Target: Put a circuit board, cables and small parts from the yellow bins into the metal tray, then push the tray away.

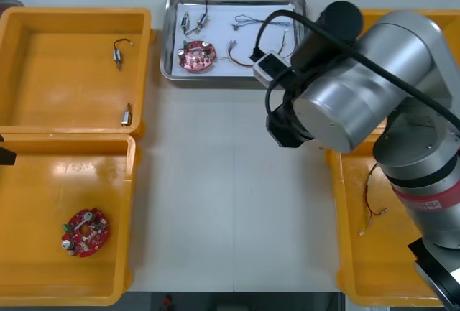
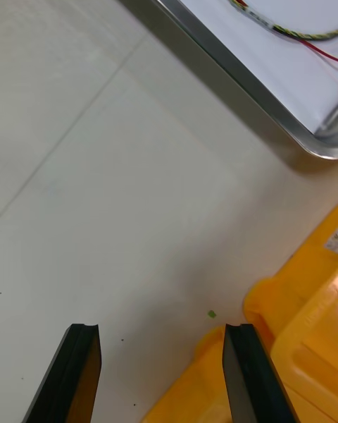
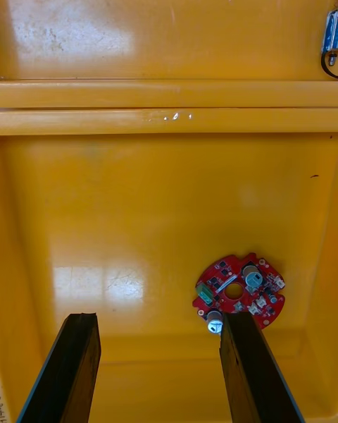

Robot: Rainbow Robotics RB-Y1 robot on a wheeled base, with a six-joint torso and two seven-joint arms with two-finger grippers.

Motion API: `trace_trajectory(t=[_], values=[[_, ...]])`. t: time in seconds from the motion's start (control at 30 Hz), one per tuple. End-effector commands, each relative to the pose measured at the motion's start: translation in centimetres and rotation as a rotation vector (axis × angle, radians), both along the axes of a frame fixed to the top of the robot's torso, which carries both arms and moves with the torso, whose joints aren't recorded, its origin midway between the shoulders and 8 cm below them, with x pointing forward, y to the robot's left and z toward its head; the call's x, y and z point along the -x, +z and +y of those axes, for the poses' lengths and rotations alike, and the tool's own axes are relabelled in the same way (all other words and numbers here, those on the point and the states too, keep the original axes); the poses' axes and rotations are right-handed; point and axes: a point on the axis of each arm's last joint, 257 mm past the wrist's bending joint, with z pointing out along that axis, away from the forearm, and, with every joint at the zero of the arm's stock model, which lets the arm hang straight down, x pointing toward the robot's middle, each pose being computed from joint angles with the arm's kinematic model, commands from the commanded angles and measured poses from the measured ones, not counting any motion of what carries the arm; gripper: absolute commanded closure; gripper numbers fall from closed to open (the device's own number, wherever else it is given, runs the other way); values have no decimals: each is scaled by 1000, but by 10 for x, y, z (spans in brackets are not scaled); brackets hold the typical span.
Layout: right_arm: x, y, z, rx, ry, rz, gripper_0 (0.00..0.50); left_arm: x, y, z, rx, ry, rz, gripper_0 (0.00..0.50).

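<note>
The right hand point(image 2: 162, 331) hangs empty over the bare surface point(image 2: 105, 183), fingers wide apart, with the corner of a yellow bin point(image 2: 296, 352) just beside one finger. Farther ahead lies the metal tray point(image 2: 211, 49), white inside, holding a red and yellow cable point(image 2: 271, 25). The left hand point(image 3: 158, 321), also spread and holding nothing, hovers over the near left bin point(image 3: 141, 204). A red circuit board point(image 3: 239, 292) lies just beyond one fingertip. Past the rim, a small metal part point(image 3: 329, 32) lies in the far left bin point(image 3: 176, 21).
</note>
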Motion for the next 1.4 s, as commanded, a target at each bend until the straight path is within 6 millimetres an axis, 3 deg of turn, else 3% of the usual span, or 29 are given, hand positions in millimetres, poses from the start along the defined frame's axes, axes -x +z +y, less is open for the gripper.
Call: trace_trajectory(t=[0.03, 0.2, 0.4, 0.8, 1.13, 1.4], values=[[5, 6, -54, -96, -159, -16, 0, 2, 9, 10, -83, -57, -16, 0], [21, -6, -107, -174, -304, 45, 0, 2, 9, 10, -83, -57, -16, 0], [37, -6, -155, -250, -413, 96, 0, 2, 9, 10, -83, -57, -16, 0], [59, 0, -232, -276, -544, 130, 0, 2, 9, 10, -83, -57, -16, 0], [59, -11, -267, -295, -659, 177, 0, 2, 9, 10, -83, -57, -16, 0], [60, -16, -273, -313, -692, 198, 0, 2, 9, 10, -83, -57, -16, 0]])
